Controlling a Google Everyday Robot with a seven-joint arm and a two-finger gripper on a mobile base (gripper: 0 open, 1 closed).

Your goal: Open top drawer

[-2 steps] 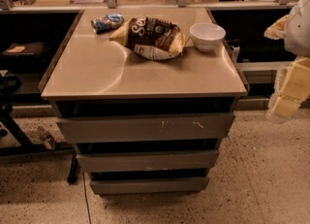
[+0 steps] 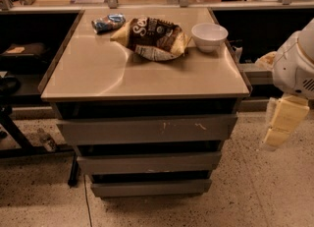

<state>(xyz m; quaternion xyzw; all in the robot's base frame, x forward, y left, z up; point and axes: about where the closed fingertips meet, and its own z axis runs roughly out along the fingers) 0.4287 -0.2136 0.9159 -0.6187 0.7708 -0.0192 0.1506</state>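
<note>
on the desk [image 2: 98, 69], near the back left corner, lies a small blue packet [image 2: 108, 22], its print too small to read. just right of it, a crumpled brown chip bag [image 2: 153, 38] shows white letters starting "se". a white bowl [image 2: 209, 36] stands near the back right corner. under the front edge sits the top drawer [image 2: 122, 130], with pale scratches right of centre. off the right edge hangs the pale yellow end effector [image 2: 280, 123], apart from the drawer; it is wide open.
</note>
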